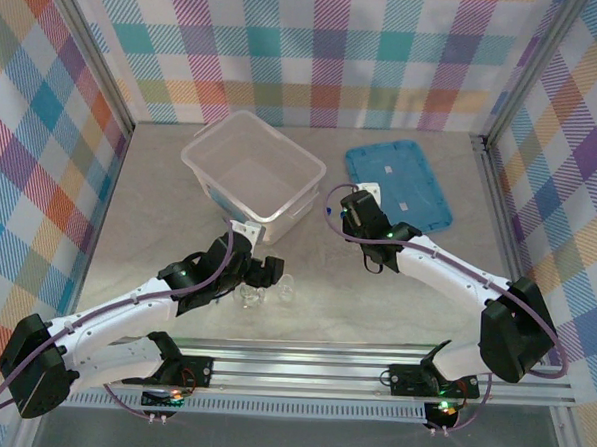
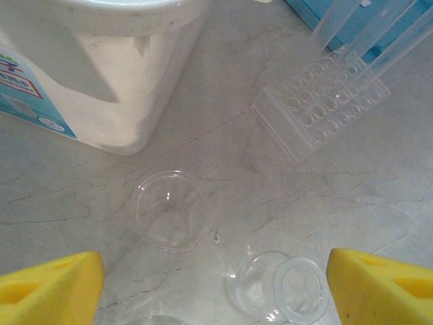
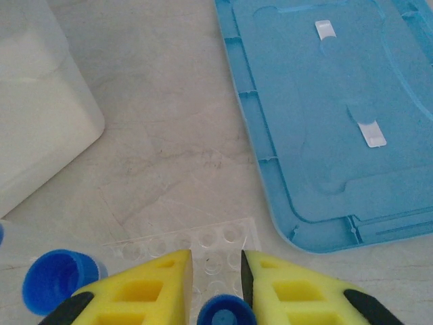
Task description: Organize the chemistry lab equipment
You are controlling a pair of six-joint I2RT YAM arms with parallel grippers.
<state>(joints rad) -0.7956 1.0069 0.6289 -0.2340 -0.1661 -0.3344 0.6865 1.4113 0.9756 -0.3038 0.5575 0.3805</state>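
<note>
Your left pincer (image 2: 215, 271) hung wide open, empty, over beaker (image 2: 169, 210), flask (image 2: 281, 288). Right pincer (image 3: 216, 261) narrow around capped tube (image 3: 226, 314); hold unclear.

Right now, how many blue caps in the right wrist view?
3. Two caps at lower left beside the rack; one cap between the right gripper's fingers. Others may be hidden.

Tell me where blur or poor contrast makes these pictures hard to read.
Top external: sharp and evenly lit, though the glassware is tiny. Left wrist: the clear beaker and flask barely stand out against the pale table. Right wrist: lid crisp, near blue caps blurred.
</note>
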